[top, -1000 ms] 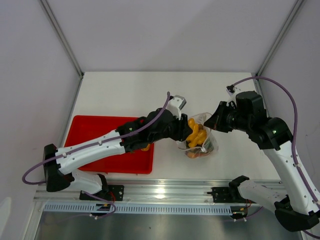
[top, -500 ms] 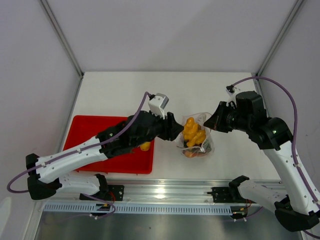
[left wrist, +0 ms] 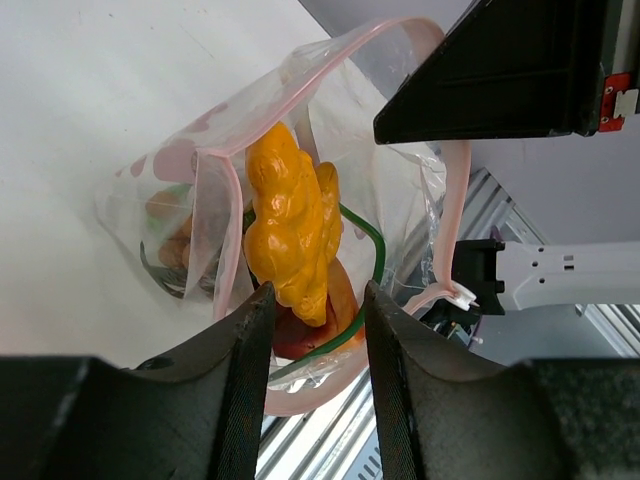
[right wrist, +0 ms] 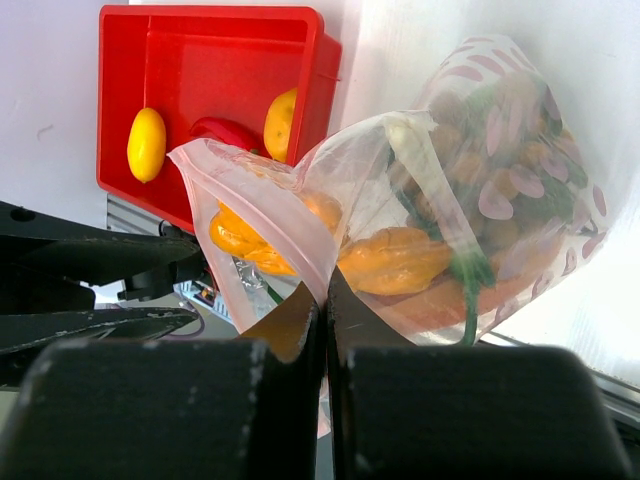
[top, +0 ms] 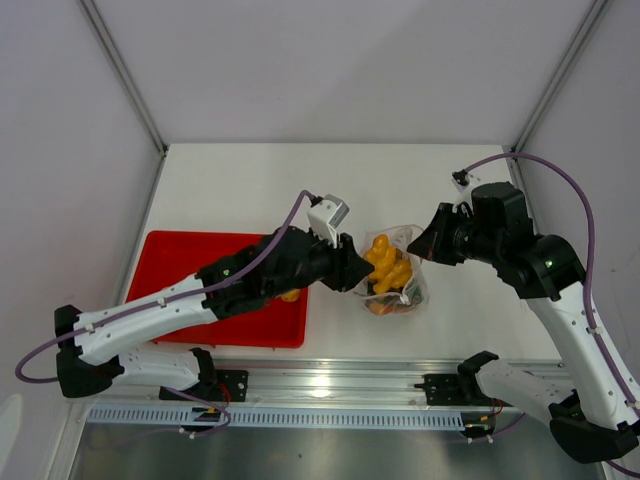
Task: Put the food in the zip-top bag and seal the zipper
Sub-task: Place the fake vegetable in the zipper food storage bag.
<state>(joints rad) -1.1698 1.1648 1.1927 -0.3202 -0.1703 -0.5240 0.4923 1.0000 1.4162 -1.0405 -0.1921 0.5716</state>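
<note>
The clear zip-top bag (top: 398, 285) stands on the table, its mouth open and its pink zipper strip (left wrist: 232, 205) curling around the opening. A bumpy yellow food piece (top: 385, 260) sticks up out of the mouth above orange-brown, tan and green foods (right wrist: 470, 160). My left gripper (top: 352, 270) is open and empty, just left of the bag, and the yellow piece (left wrist: 290, 225) shows beyond its fingers. My right gripper (top: 424, 246) is shut on the bag's mouth edge (right wrist: 310, 270) and holds it up.
The red tray (top: 180, 262) lies at the left under my left arm. It holds a yellow lemon (right wrist: 147, 143), a red chili (right wrist: 225, 130) and an orange-yellow piece (right wrist: 280, 122). The table's metal front rail (top: 330, 380) runs close below the bag.
My left gripper pulled back to the left from the yellow piece in the bag, then came a little closer again. The right gripper has not moved.
</note>
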